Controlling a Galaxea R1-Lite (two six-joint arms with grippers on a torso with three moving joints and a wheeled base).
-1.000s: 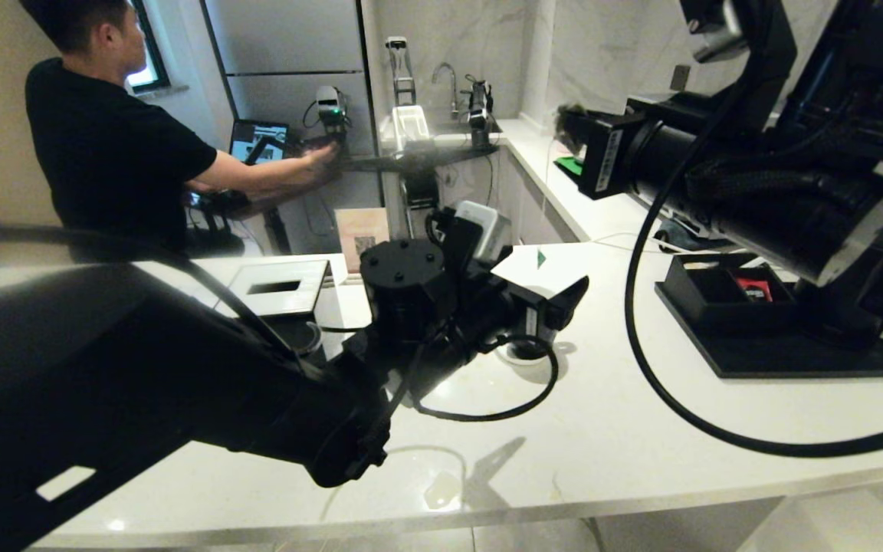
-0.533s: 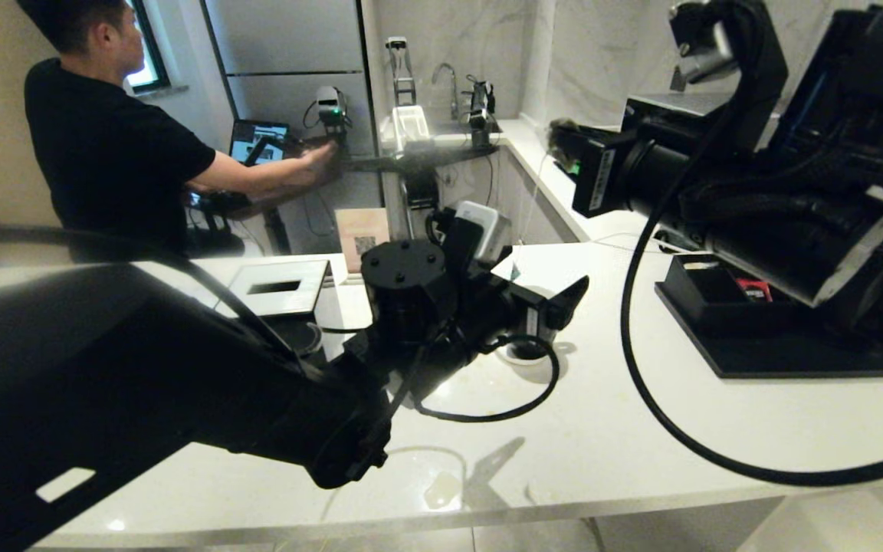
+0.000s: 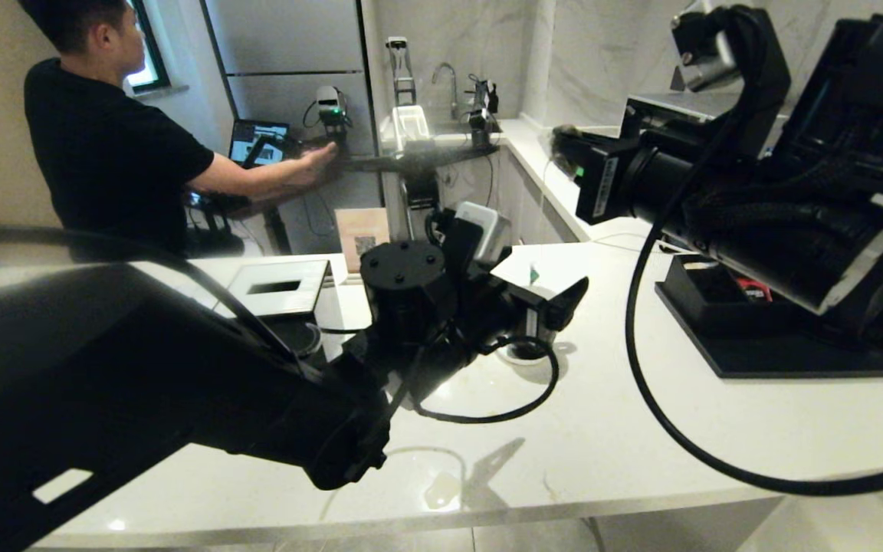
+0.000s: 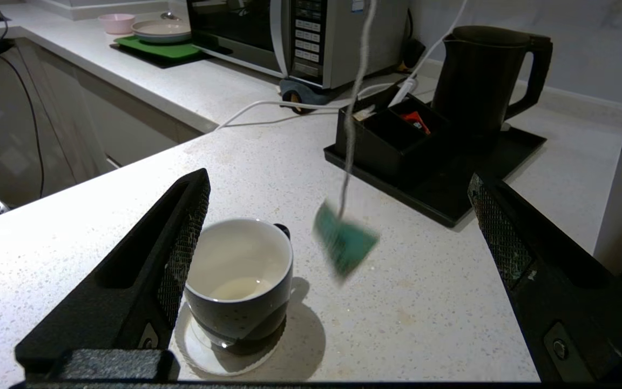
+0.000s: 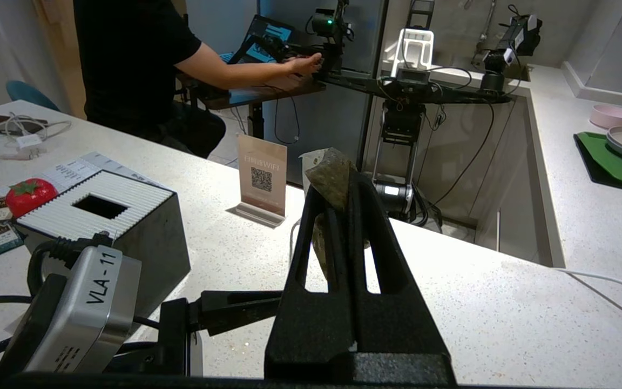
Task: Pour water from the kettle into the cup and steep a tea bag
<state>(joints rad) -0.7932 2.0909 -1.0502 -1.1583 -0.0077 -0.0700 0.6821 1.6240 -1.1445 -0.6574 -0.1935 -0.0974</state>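
Holding the soft, light tea bag point(image 5: 328, 178) pinched in our right gripper point(image 5: 338, 189) jaws, its tag point(image 4: 345, 244) dangling just beside the cup point(image 4: 239, 286) on the worktop point(image 4: 408, 319), left gripper point(image 4: 338, 270) jaws spread wide about the hanging string, we judge the string safest to grip.

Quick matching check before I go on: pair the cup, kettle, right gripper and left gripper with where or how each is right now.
Things:
1. cup
2. kettle
3. right gripper
4. left gripper

States:
A. shut on the tea bag
B. on the black tray
C. open, straddling the tea bag's string
D. on the white coaster, a little liquid inside

Pairs: 1-D, 2-B, 3-A, 4-C
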